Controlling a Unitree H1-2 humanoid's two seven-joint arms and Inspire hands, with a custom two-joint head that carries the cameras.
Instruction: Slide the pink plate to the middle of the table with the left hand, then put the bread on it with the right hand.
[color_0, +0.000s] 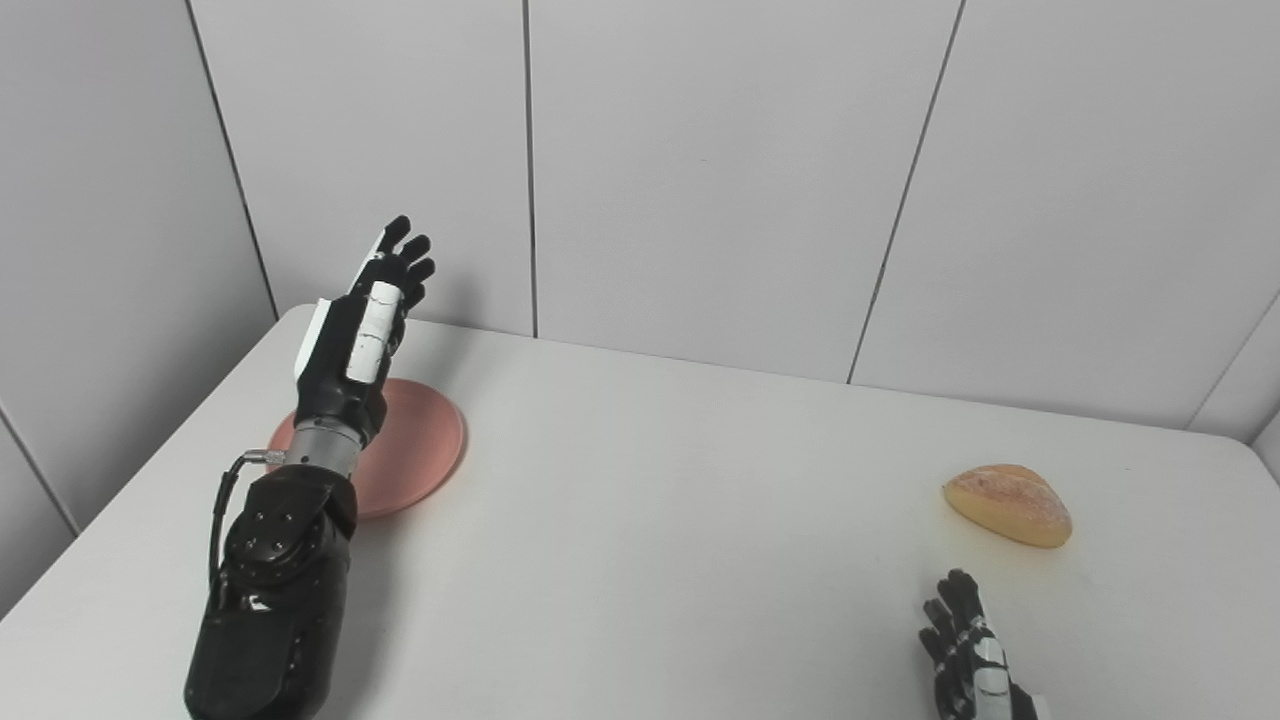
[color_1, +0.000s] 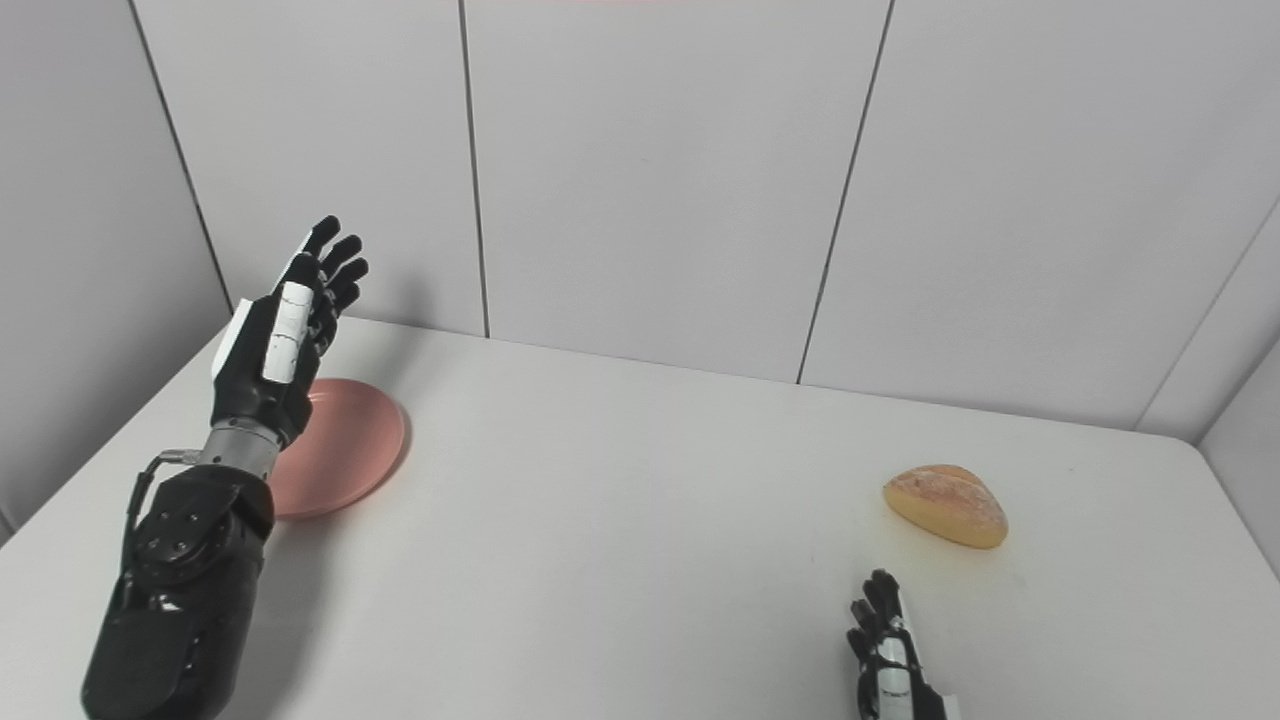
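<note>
Near the worktop's (color_0: 640, 520) far-left corner, my left hand (color_0: 362, 330) hovers spread and empty above the round pink plate (color_0: 415, 450); the middle lies rightward. My right hand (color_0: 965, 640), fingers apart, waits beside the bread (color_0: 1008, 504).

We found no text, label, brand, number or sign that could be read in either view
</note>
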